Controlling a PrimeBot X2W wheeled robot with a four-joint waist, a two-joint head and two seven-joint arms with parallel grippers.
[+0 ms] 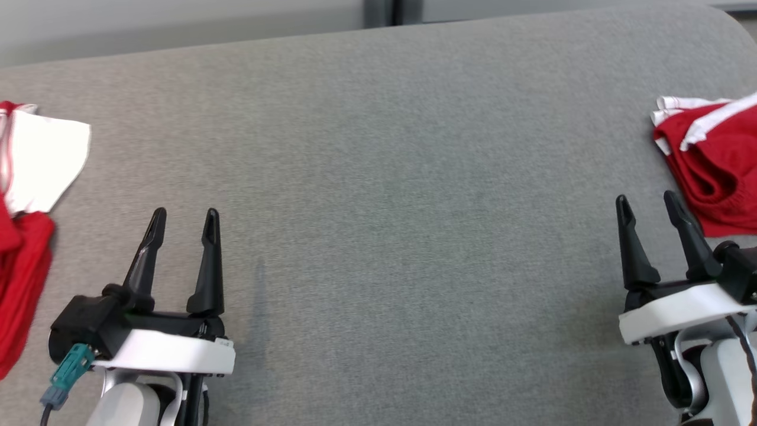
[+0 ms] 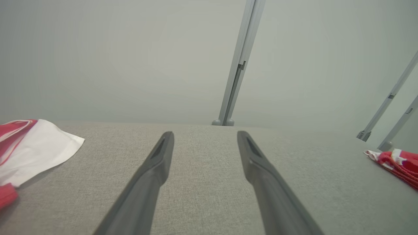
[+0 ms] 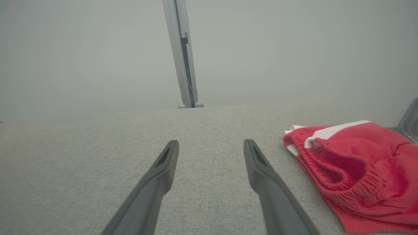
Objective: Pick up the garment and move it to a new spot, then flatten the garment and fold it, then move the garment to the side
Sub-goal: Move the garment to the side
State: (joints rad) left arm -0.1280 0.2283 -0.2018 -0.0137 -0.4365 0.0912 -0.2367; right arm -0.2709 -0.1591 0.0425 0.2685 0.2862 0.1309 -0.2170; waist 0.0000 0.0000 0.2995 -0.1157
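L gripper (image 1: pixel 185 212) and R gripper (image 1: pixel 645 196) both spread wide, empty, low over grey table (image 1: pixel 378 177). Red shorts (image 1: pixel 709 171) crumpled just right of R fingers. Red/white cloth (image 1: pixel 35 160) at left edge. Shorts look light, floppy, soft knit. Pinch the elastic waistband (image 3: pixel 315 164), best bite imo.

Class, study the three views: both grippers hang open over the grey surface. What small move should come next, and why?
Probably shift the right gripper a little to its right, onto the near edge of the bunched red garment. The gripper is open and empty, and the garment lies crumpled just beside it, unheld, so grasping it likely comes first.
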